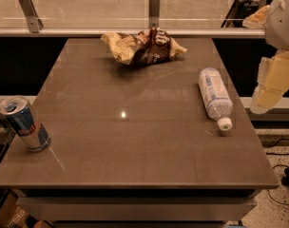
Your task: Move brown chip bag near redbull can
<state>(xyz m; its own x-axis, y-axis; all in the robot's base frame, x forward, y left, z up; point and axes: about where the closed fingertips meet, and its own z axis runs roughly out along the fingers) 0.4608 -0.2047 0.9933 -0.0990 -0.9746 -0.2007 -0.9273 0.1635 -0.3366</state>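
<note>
The brown chip bag (144, 46) lies at the far edge of the tabletop (135, 146), the redbull can (24, 123) at the near left edge. The end effector (270, 82) hangs off the right side; it is open and empty.

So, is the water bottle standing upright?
No, the water bottle lies on its side; the gripper hangs beside the table.

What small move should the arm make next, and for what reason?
Probably swing the tool left and toward the far edge, to come above the brown chip bag. The tool hangs beyond the right side of the table, past the water bottle. The bag lies untouched at the far edge, well apart from the redbull can at the near left corner.
</note>
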